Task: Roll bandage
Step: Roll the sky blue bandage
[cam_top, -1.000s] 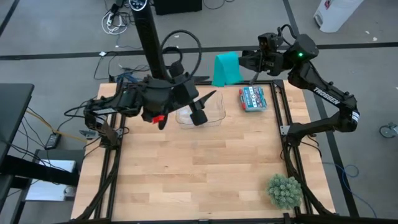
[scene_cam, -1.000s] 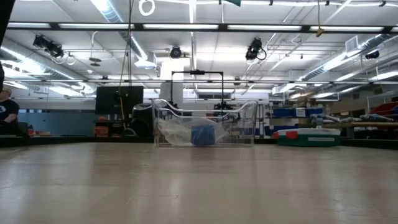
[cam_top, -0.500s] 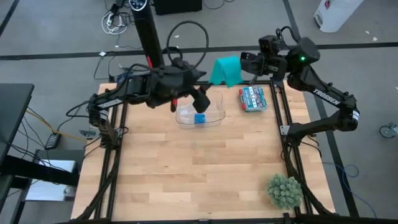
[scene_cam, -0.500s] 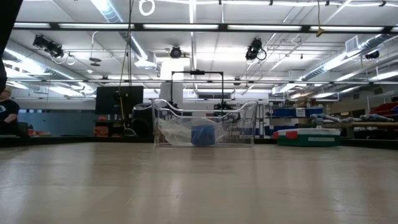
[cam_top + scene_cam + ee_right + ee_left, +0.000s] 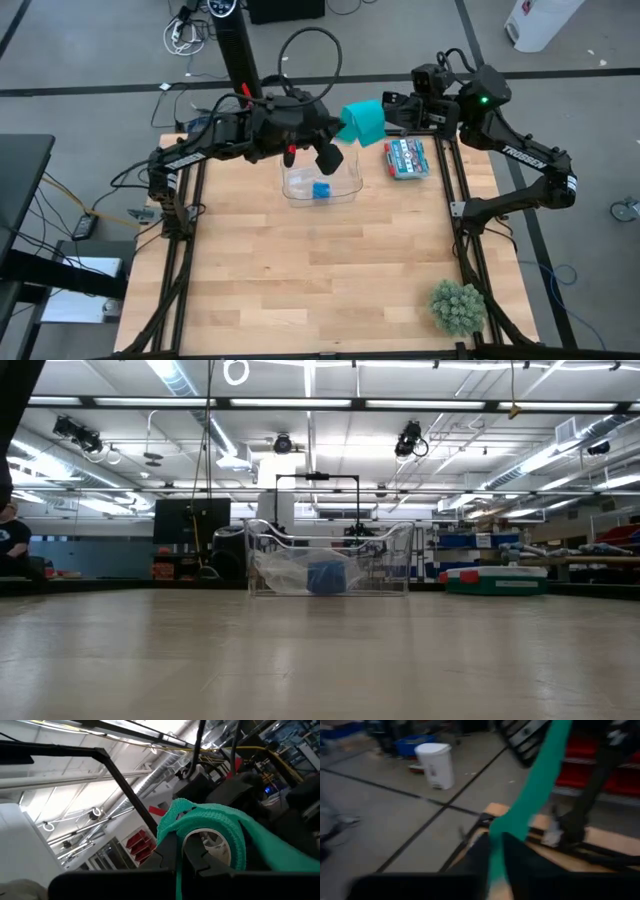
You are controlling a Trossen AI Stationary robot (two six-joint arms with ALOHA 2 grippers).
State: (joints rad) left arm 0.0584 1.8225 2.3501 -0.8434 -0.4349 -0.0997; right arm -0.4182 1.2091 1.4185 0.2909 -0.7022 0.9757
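The teal bandage [image 5: 362, 119] hangs in the air over the table's far edge, between my two grippers. My right gripper [image 5: 390, 107] is shut at its wound end, a loose teal loop [image 5: 216, 833] in the right wrist view. From there a strip [image 5: 540, 775] runs to my left gripper [image 5: 338, 132], which is shut on it. Neither gripper shows in the low view. My left gripper pinches the bandage's strip [image 5: 496, 837] between its two fingers, which lie across it. The strip runs straight from the fingers toward the right gripper, clear of the table. One layer or several, I cannot tell. My right gripper holds the bandage's wound end [image 5: 172, 820], high above the far edge. The teal loop curls over the shut fingertips [image 5: 200, 860] and hides the place of contact. The bandage is lifted clear of the table.
A clear container [image 5: 322, 182] with a blue roll [image 5: 321, 190] stands at the far middle of the table, just under my left arm; the low view shows it too [image 5: 330, 565]. A small box [image 5: 405, 158] lies to its right. A green plant [image 5: 458, 307] sits at the near right corner.
My left gripper has swung from above the clear container toward the far edge, up to the bandage. The bandage's broad hanging part has bunched and drawn toward the left gripper.
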